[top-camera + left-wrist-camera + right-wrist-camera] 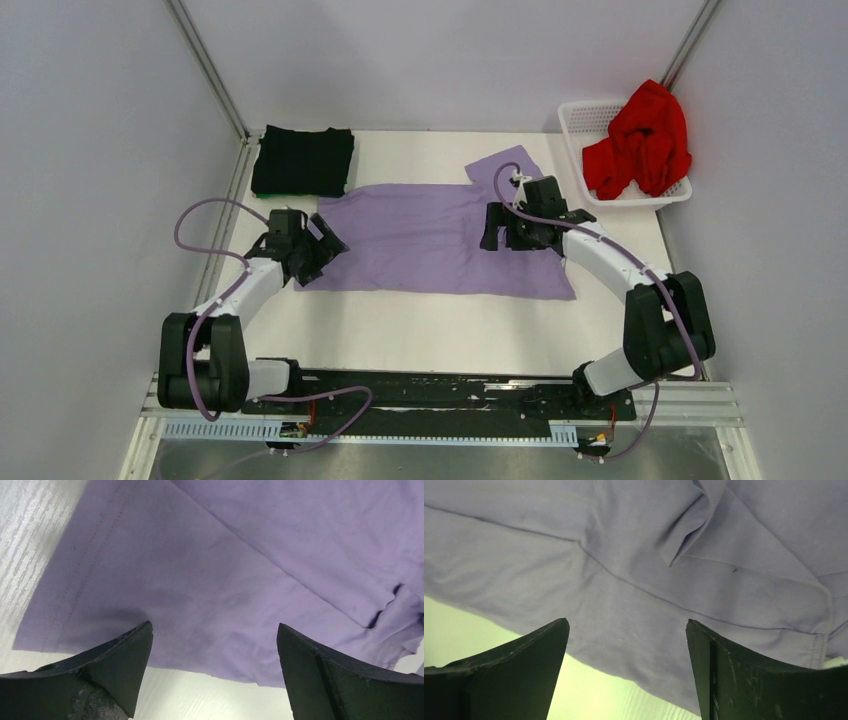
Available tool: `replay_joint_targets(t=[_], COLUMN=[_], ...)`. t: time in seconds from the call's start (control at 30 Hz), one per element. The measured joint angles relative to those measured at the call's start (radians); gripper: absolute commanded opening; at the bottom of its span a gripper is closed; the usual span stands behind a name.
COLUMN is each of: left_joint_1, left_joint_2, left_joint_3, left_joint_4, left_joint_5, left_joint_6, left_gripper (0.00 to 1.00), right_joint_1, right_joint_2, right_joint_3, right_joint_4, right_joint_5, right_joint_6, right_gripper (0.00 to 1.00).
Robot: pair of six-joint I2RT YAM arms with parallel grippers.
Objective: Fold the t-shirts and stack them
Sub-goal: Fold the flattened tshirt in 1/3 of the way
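The lavender-purple t-shirt (420,240) lies spread flat in the middle of the table, one sleeve sticking out at its back right. My left gripper (325,258) is open and empty over the shirt's left end; in the left wrist view (214,626) the shirt's hem (225,555) lies between the fingers. My right gripper (498,236) is open and empty over the shirt's right part; its wrist view (626,621) shows wrinkled lavender cloth (624,540) and its edge. The black t-shirt (303,160) lies folded at the back left. The bright red t-shirt (640,140) is bunched in the basket.
The white lattice basket (590,108) stands at the back right corner. White walls close in the table on the left, back and right. Bare white tabletop (430,330) lies between the shirt and the arm bases.
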Motion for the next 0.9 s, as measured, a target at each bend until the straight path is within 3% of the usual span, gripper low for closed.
replay_joint_targets(t=[0.1,0.43,0.63,0.73,0.9], left_joint_1=[0.0,0.0,-0.002,-0.005,-0.005], left_joint_2=[0.048,0.13,0.14,0.14,0.14], left_joint_3=[-0.013,0.012,0.023,0.025,0.029], left_joint_4=[0.027,0.083,0.079,0.078,0.069], left_joint_5=[0.009,-0.002,-0.028,-0.047,-0.072], left_joint_6=[0.006,0.012,0.013,0.016,0.02], left_gripper=[1.0,1.0,1.0,1.0,1.0], right_joint_1=[0.001,-0.001,-0.001,-0.001,-0.001], right_joint_2=[0.05,0.299,0.334,0.352,0.379], right_joint_3=[0.009,0.15,0.192,0.207,0.229], right_joint_4=[0.01,0.02,0.024,0.025,0.013], right_joint_5=[0.056,0.155,0.173,0.179,0.18], right_joint_6=[-0.02,-0.044,-0.048,-0.05,-0.071], right_gripper=[0.63,0.41,0.19,0.01,0.0])
